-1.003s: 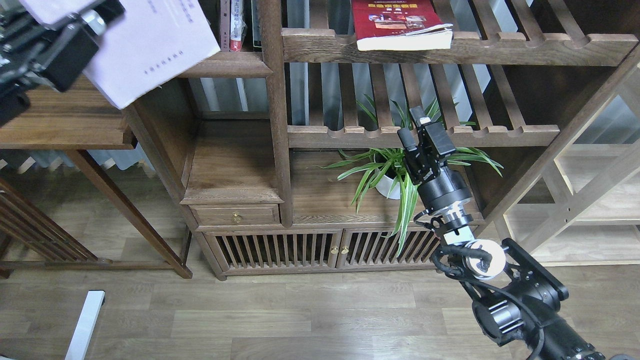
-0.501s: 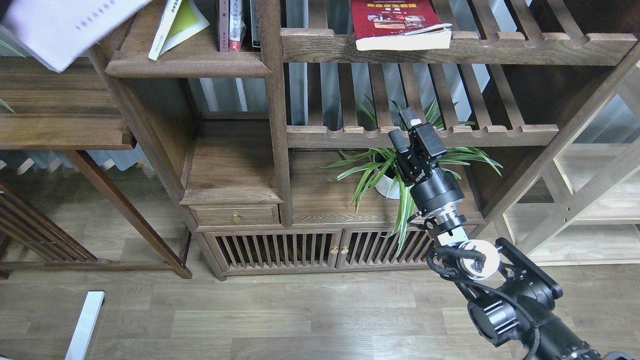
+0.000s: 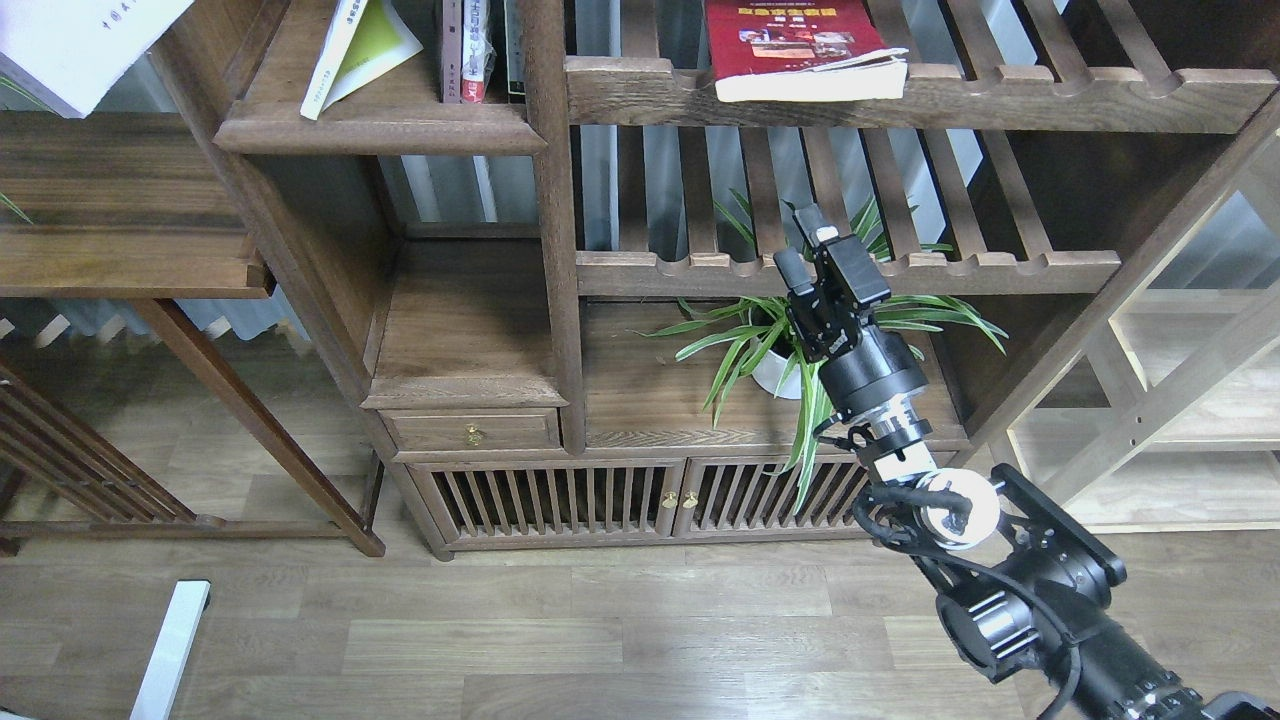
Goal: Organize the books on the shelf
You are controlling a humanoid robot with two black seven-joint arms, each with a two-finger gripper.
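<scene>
The yellow-green book (image 3: 362, 45) lies tilted on the solid dark-brown shelf (image 3: 380, 128) at the upper left, beside a few upright books (image 3: 466, 50). The red book (image 3: 800, 45) lies flat on the upper slatted rack (image 3: 1000, 98), its page edge over the front rail. The white book (image 3: 70, 40) shows only as a corner at the top left edge, up in the air; whatever holds it is out of view. My right gripper (image 3: 800, 243) is open and empty, raised in front of the lower slatted rack, well below the red book. My left gripper is out of view.
A potted spider plant (image 3: 790, 340) stands right behind my right gripper. Below is a cabinet with a small drawer (image 3: 470, 430) and slatted doors (image 3: 560, 500). A dark side table (image 3: 120, 230) stands at the left, a light wooden frame (image 3: 1150, 400) at the right.
The white book and my left gripper have moved up and left; the gripper has left the view, uncovering the yellow-green book. My right gripper has shifted slightly left and up.
</scene>
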